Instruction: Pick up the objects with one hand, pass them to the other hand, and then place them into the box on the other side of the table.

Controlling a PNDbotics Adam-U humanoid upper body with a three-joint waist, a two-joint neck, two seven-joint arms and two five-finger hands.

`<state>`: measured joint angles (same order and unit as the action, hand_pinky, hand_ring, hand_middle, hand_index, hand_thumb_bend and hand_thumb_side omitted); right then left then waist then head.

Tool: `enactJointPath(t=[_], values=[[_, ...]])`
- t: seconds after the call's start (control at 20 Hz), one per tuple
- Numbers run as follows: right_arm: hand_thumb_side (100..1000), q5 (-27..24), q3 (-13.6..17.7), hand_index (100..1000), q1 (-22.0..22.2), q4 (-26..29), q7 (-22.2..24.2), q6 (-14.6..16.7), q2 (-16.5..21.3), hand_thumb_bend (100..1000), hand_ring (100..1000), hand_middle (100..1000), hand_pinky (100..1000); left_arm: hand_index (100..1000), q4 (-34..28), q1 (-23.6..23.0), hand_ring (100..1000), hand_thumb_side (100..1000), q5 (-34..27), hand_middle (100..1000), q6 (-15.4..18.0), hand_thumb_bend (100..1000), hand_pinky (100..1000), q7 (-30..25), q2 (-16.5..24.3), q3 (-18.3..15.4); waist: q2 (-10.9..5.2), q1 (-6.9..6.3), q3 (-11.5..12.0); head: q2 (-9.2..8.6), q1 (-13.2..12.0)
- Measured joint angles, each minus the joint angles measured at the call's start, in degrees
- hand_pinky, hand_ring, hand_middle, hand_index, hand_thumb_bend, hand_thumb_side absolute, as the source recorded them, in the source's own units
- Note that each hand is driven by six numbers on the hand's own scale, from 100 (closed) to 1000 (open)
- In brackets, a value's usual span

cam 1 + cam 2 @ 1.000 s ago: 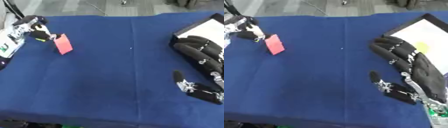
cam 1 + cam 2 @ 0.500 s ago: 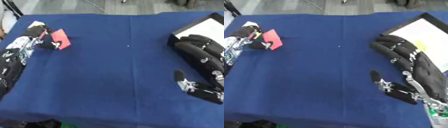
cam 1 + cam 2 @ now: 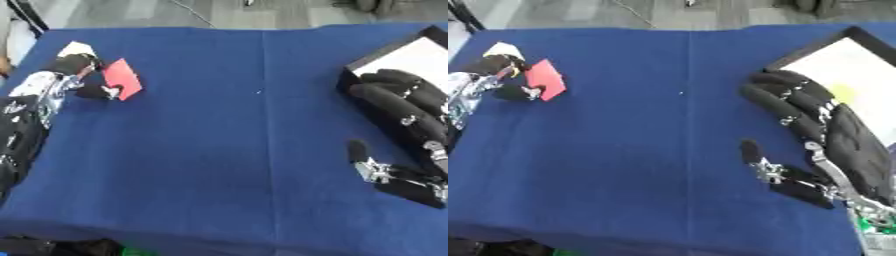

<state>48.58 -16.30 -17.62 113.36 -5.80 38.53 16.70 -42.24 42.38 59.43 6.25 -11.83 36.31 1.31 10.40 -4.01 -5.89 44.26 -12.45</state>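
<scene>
A small red block (image 3: 122, 79) is pinched by my left hand (image 3: 77, 75) at the far left of the blue table, tilted on edge just above the cloth. The fingers and thumb are curled round its left side. My right hand (image 3: 815, 125) rests open at the right, palm down, fingers stretched toward the table's middle, thumb (image 3: 754, 155) sticking out below. Behind it stands the black-rimmed box (image 3: 859, 60) with a white floor, holding a small yellow thing (image 3: 843, 93).
The blue cloth (image 3: 236, 150) covers the whole table. A white patch shows at the far left corner on my left hand. Grey floor shows beyond the far edge.
The left hand has closed on the red object and lowered it slightly. The right hand has hardly moved. The camera view has shifted a little.
</scene>
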Motion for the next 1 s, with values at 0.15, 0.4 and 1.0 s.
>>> enactJointPath(t=[0.15, 0.4, 1.0], values=[[100, -0.05, 0.00, 985, 0.02, 0.00, 0.10, -0.09, -0.09, 100, 871, 800, 895, 666, 0.00, -0.01, 551, 266, -2.10, 534, -0.10, 228, 737, 0.95, -0.54, -0.20, 0.00, 0.02, 0.07, 0.00, 0.00], [100, -0.35, 0.00, 983, 0.23, 0.00, 0.28, -0.23, -0.32, 100, 869, 799, 894, 502, -0.57, -0.42, 411, 231, -6.00, 370, -0.71, 100, 691, 6.98, -1.67, -0.17, -0.01, 0.27, 0.09, 0.00, 0.01], [100, -0.51, -0.55, 958, -0.69, 0.00, 0.50, 0.57, 2.57, 100, 855, 818, 885, 490, -29.37, -9.32, 391, 266, -33.70, 351, 2.39, 100, 719, 6.14, 1.88, 3.23, -1.87, -0.29, 2.76, 0.00, 2.15]])
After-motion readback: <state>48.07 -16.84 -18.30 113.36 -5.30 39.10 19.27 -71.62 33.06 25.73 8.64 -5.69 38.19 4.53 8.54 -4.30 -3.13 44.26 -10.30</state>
